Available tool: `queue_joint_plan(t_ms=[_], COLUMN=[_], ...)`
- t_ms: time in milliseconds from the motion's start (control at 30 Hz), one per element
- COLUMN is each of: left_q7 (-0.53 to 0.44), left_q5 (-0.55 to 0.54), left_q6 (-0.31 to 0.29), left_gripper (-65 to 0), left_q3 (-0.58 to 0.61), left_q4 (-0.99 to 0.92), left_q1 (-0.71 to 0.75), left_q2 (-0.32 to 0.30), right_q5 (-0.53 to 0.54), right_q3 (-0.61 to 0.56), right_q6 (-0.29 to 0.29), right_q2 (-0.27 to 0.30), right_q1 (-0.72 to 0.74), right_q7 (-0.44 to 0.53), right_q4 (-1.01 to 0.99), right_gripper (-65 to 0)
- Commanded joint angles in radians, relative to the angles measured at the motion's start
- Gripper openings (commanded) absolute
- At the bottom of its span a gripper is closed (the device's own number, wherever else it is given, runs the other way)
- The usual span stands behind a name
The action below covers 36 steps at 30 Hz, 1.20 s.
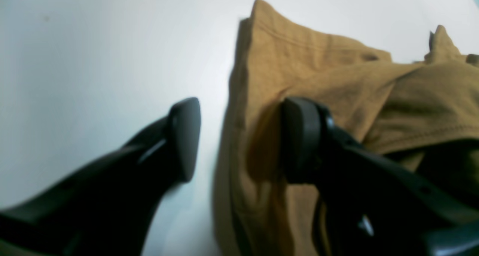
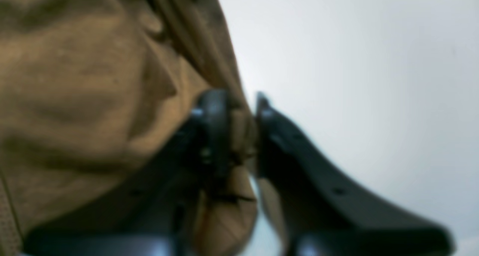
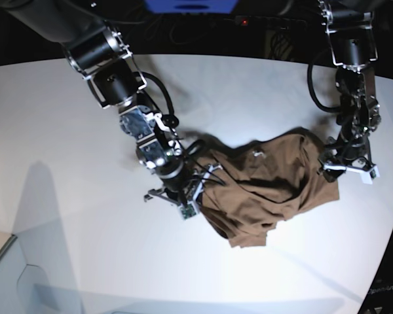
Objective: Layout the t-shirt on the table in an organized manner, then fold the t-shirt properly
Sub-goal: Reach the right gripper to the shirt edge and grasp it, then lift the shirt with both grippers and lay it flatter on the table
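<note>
A brown t-shirt [image 3: 268, 186] lies crumpled in a loose heap on a white counter [image 3: 65, 131], toward the robot's left half and near the counter's curved edge. Two dark robot arms reach down to it from above.

The right claw [image 2: 241, 125] is closed, pinching a bunched fold at the shirt's edge between its jaws. The left claw [image 1: 239, 140] stands partly open and holds nothing: one finger [image 1: 185, 136] rests over bare counter, the other [image 1: 301, 140] presses on the cloth, so the shirt's side edge lies between them.

The fabric looks light, soft and limp. It will likely sag and wrinkle when lifted and slide easily on the glossy counter. Hems, sleeve ends and shoulder seams seem the best places to grip, since their stitching gives a firmer edge. A grip in the middle would probably gather several layers.

A small white tag [image 3: 257, 154] shows near the collar, too small to read. No print or brand is visible on the shirt.
</note>
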Motion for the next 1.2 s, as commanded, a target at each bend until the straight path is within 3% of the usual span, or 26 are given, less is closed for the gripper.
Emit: queue_joint_plan(t_ms=[0, 333, 633, 800, 933, 1033, 1167], left_q7=[0.017, 0.017, 0.017, 0.016, 0.016, 0.017, 0.017], left_q5=[0.0, -0.009, -0.011, -0.017, -0.109, -0.166, -0.14], left_q6=[0.002, 0.002, 0.002, 0.002, 0.002, 0.002, 0.002], left_gripper=[-31.3, -31.3, -31.3, -31.3, -31.3, -31.3, -31.3], left_q3=[-0.003, -0.006, -0.011, -0.014, -0.006, -0.002, 0.072], left_q4=[0.01, 0.03, 0.162, 0.295, 0.375, 0.366, 0.262], left_q1=[-0.007, 0.021, 0.115, 0.181, 0.19, 0.15, 0.061], left_q2=[-0.011, -0.005, -0.001, 0.021, 0.027, 0.052, 0.088], right_q5=[0.003, -0.004, 0.002, 0.002, 0.002, 0.002, 0.002], right_q3=[0.007, 0.265, 0.48, 0.519, 0.521, 0.521, 0.524], right_q6=[-0.003, -0.001, -0.001, -0.001, 0.0, 0.0, 0.0], right_q2=[-0.006, 0.013, 0.019, 0.02, 0.022, 0.02, 0.02], right_q1=[0.019, -0.233, -0.483, -0.644, -0.727, -0.771, -0.793], right_q7=[0.028, 0.011, -0.048, -0.043, -0.043, -0.043, -0.043], right_q4=[0.039, 0.593, 1.006, 1.098, 1.064, 1.06, 1.061], right_gripper=[-65.0, -65.0, -65.0, -65.0, -65.0, -65.0, -65.0])
